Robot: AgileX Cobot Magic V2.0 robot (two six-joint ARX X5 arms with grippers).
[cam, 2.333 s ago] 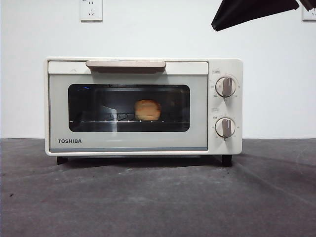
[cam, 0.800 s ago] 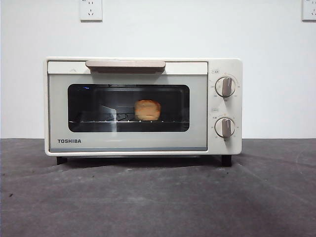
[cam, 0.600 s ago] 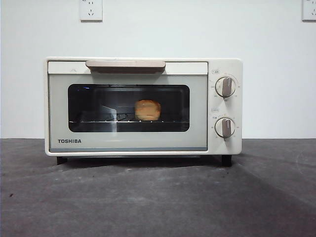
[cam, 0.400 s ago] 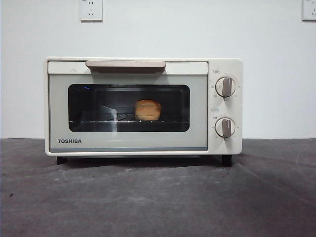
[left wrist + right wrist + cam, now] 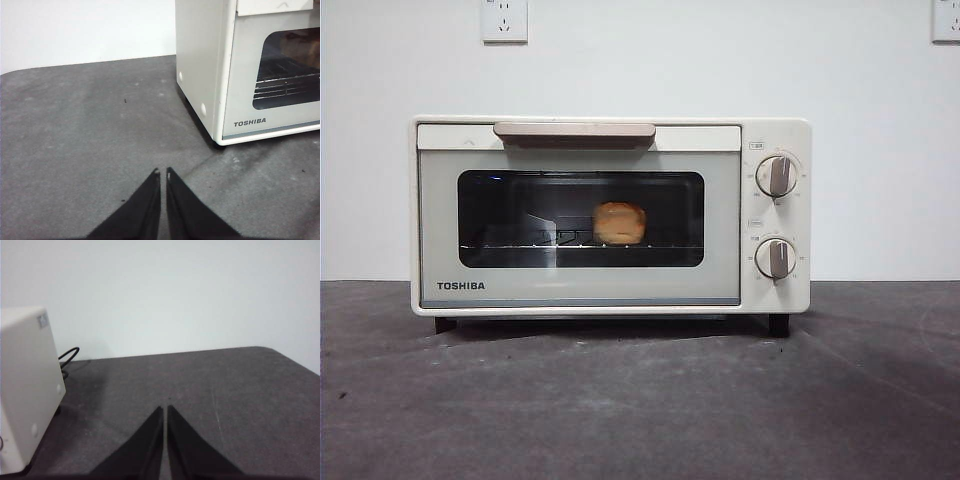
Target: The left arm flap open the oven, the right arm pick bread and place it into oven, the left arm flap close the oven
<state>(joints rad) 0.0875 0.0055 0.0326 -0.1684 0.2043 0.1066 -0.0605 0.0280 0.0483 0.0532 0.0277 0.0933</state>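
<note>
The cream TOSHIBA oven [image 5: 610, 215] stands on the dark table with its door shut and its beige handle [image 5: 575, 131] at the top. The golden bread [image 5: 619, 222] rests on the wire rack inside, seen through the dark glass. My left gripper [image 5: 161, 173] is shut and empty, low over the table, apart from the oven's left front corner [image 5: 220, 90]. My right gripper [image 5: 164, 409] is shut and empty over the table, off the oven's right side [image 5: 25, 385]. Neither arm shows in the front view.
Two round knobs [image 5: 777, 175] sit on the oven's right panel. A black power cable [image 5: 67, 357] lies behind the oven. A white wall with sockets [image 5: 504, 20] stands at the back. The grey table [image 5: 640, 400] stretches in front of the oven.
A black arm tip at the top right of the front view has left the picture. The oven and bread have not moved.
</note>
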